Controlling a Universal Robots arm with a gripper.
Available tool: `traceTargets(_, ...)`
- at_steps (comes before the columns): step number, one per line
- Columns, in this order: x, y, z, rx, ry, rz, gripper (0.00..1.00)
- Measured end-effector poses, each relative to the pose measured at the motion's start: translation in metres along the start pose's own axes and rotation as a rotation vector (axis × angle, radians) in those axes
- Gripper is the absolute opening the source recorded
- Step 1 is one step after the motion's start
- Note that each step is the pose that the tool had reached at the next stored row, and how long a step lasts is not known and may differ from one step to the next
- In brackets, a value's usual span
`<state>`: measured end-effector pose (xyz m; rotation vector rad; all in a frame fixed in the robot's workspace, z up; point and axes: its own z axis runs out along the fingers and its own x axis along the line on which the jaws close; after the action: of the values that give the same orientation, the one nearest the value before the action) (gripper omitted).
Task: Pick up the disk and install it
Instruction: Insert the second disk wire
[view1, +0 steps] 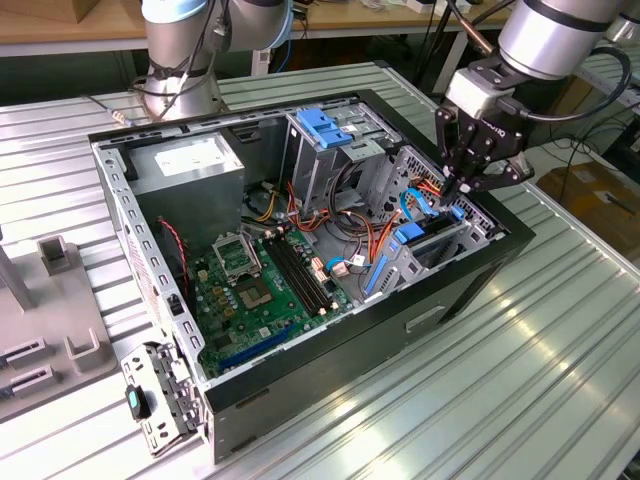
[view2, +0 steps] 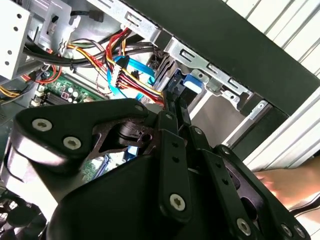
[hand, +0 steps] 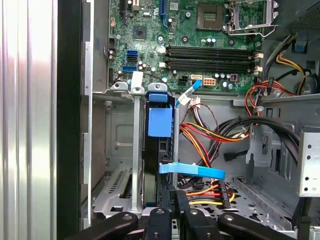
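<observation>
The disk (hand: 159, 122) stands on edge inside a metal bay of the open computer case, its blue plastic rail and tab facing the motherboard. The exterior view shows its blue rail (view1: 413, 236) near the case's wall on that view's right. My gripper (view1: 459, 190) hangs directly over the bay's outer end. In both wrist views the black fingers (hand: 168, 205) lie close together with no gap between them, their tips (view2: 172, 105) right at the disk's end by the blue part (view2: 192, 82). Whether they touch it is hidden.
Red, yellow and black cables (hand: 210, 132) and a flat blue cable (hand: 192, 171) run beside the bay. The motherboard (view1: 250, 290), grey power-supply box (view1: 190, 165) and blue-topped cage (view1: 325, 125) fill the case. A brown box rests outside the black case wall (view1: 500, 250).
</observation>
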<state>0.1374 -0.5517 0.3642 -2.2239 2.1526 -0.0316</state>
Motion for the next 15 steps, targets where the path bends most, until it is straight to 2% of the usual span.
traceTargets(2, 0.0001, 0.0000, 0.0000, 0.0000, -0.0011, 0.000, 0.16)
traceTargets(4, 0.0006, 0.0001, 0.0008, 0.0009, -0.0264, 0.001, 0.16)
traceTargets(5, 0.0011, 0.0001, 0.0008, 0.0014, -0.0412, 0.002, 0.16)
traceTargets(6, 0.0019, 0.0001, 0.0009, 0.0017, -0.0504, 0.002, 0.16)
traceTargets(9, 0.0083, 0.0005, 0.0038, 0.0018, -0.0540, 0.002, 0.16)
traceTargets(15, 0.0101, 0.0009, 0.0063, 0.0016, -0.0538, 0.003, 0.16)
